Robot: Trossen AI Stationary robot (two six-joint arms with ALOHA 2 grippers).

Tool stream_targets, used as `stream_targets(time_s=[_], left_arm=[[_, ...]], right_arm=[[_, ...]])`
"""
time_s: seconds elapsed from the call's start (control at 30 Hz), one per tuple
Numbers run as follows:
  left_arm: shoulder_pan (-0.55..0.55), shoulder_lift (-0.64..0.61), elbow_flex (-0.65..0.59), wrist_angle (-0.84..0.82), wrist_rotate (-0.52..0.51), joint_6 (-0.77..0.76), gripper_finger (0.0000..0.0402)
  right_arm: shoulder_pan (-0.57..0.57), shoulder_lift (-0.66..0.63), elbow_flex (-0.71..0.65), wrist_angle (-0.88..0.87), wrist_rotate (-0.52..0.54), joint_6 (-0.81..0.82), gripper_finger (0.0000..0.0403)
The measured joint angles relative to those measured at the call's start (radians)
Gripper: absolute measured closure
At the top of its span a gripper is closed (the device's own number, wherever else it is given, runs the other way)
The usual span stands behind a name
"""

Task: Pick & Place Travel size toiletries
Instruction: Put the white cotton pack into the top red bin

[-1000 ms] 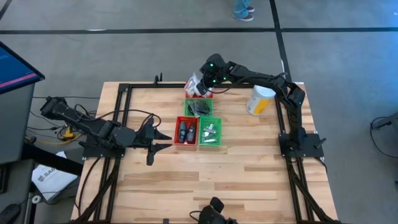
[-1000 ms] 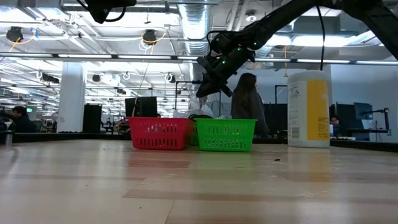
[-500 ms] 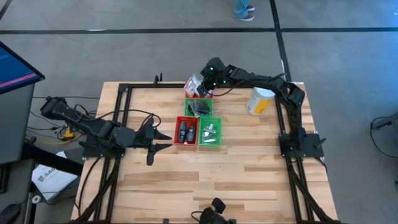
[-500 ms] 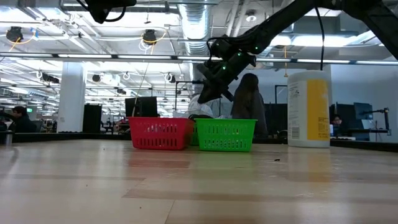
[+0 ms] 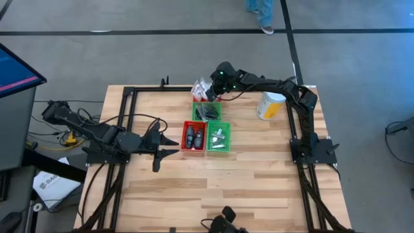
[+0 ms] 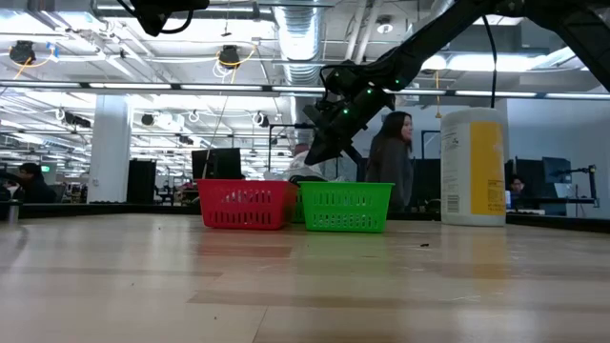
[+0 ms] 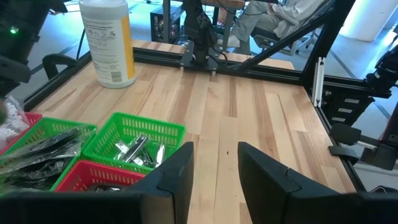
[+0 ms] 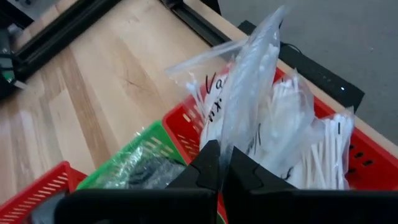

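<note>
My right gripper (image 5: pixel 215 83) reaches over the table's far side and is shut on a clear plastic bag of white swabs (image 8: pixel 249 106), which hangs over the far red tray (image 8: pixel 348 155). That bag (image 5: pixel 202 87) shows white in the high view. More such bags (image 8: pixel 317 143) lie in the tray. Next to it, toward the near side, a green tray (image 5: pixel 207 111) holds dark packets. Nearer still, a red tray (image 5: pixel 193 136) holds small dark bottles and a green tray (image 5: pixel 218 136) holds silvery tubes. My left gripper (image 7: pixel 214 168) waits open, left of the trays. My right gripper pinches the clear bag between its two fingers (image 8: pixel 205 168) at a crumpled fold of plastic (image 8: pixel 233 134) on the bag's edge, coming from above and slanting down. The bag stretches away from the fingers over the red tray; whether it rests there I cannot tell.
A tall yellow canister with a white lid (image 5: pixel 270 105) stands right of the trays. Black frame rails (image 5: pixel 132 97) run along the table's left, far and right sides. Bare wood (image 5: pixel 220 188) spreads across the near half. A person (image 6: pixel 391 157) stands in the room behind.
My right gripper has come down a little with the bag toward the far red tray and stays shut on it. The person behind the table has walked to the right.
</note>
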Motion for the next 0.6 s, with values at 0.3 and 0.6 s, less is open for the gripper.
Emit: stream_targets(time_s=[0.3, 0.6], left_arm=[[0.0, 0.0, 0.0, 0.0, 0.0, 0.0, 0.0289], [0.0, 0.0, 0.0, 0.0, 0.0, 0.0, 0.0289]], right_arm=[[0.021, 0.0, 0.0, -0.012, 0.003, -0.054, 0.0403], [0.023, 0.0, 0.0, -0.007, 0.004, -0.056, 0.0381]])
